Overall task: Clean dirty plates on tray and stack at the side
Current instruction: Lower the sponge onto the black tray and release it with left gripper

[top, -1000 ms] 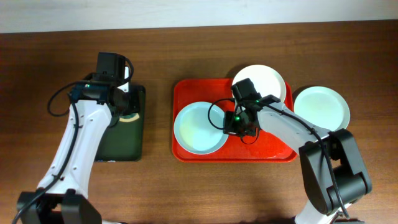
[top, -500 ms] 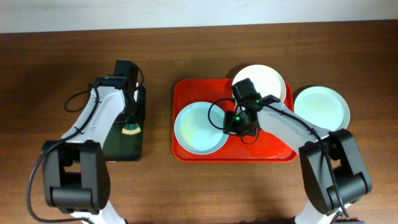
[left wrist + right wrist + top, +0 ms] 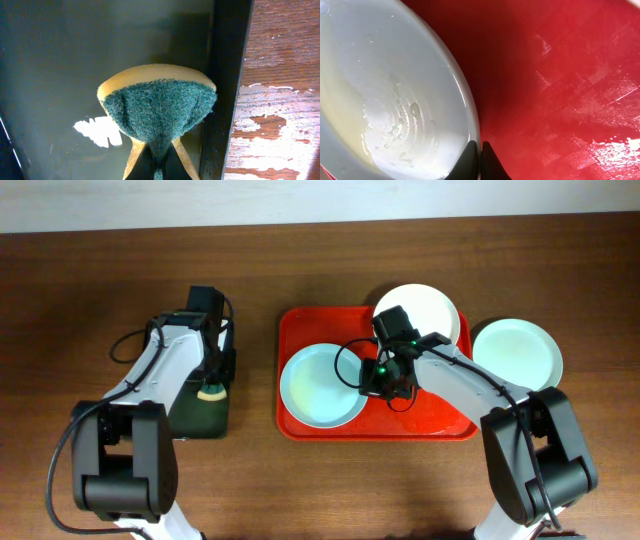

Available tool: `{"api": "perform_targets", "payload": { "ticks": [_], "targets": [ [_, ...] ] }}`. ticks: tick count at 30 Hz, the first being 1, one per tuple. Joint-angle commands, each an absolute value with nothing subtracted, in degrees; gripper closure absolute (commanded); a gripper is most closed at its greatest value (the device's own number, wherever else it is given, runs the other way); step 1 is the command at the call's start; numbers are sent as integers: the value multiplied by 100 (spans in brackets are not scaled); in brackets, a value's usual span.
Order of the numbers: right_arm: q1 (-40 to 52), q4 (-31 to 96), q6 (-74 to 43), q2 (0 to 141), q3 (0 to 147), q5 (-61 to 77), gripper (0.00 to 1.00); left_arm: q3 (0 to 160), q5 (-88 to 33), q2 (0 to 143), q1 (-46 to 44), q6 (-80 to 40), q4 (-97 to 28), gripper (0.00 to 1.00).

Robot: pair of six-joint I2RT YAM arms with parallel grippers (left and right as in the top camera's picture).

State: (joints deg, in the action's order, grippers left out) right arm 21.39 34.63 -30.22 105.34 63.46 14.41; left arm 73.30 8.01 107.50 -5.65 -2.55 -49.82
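Right gripper (image 3: 480,152) pinches the right rim of a mint plate (image 3: 385,85) lying on the red tray (image 3: 560,75). Beyond it, the white plate (image 3: 428,302) overlaps the tray's far right corner. The second mint plate (image 3: 518,352) sits on the table (image 3: 300,490), right of the tray. Left gripper (image 3: 159,162) clamps a sponge (image 3: 159,107) over the green tray (image 3: 60,60).

The left arm (image 3: 140,395) rises from the front-left corner of the brown wooden table (image 3: 60,280). Its elbow is bent near the front left, and the wrist doubles back towards the front. The left gripper (image 3: 159,166) points down, its black fingers pinched tight on a yellow sponge with a green scouring face (image 3: 160,110). The right arm (image 3: 470,385) stretches low from the front-right corner towards the left. The right gripper (image 3: 480,162) is closed on the rim of a pale mint-green round plate (image 3: 385,90).
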Motion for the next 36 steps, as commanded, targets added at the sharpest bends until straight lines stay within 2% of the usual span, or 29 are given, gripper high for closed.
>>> {"api": "perform_targets", "payload": {
  "ticks": [1,10,16,24,36],
  "targets": [
    [2176,3472,-3050,10527,6353,1328,96,7124,753,10801,-552,-141,-4834,100],
    [2176,3472,-3052,10527,6353,1328,96,7022,362,10801,-552,-139,-4692,100],
    [2176,3470,-3050,10527,6353,1328,96,7022,-460,10801,-552,-10,-4648,100],
    [2176,3468,-3052,10527,6353,1328,96,7022,-707,10801,-607,-10,-4593,100],
    [2176,3470,-3052,10527,6353,1328,96,7022,-838,10801,-1192,276,-4324,100]
  ]
}}
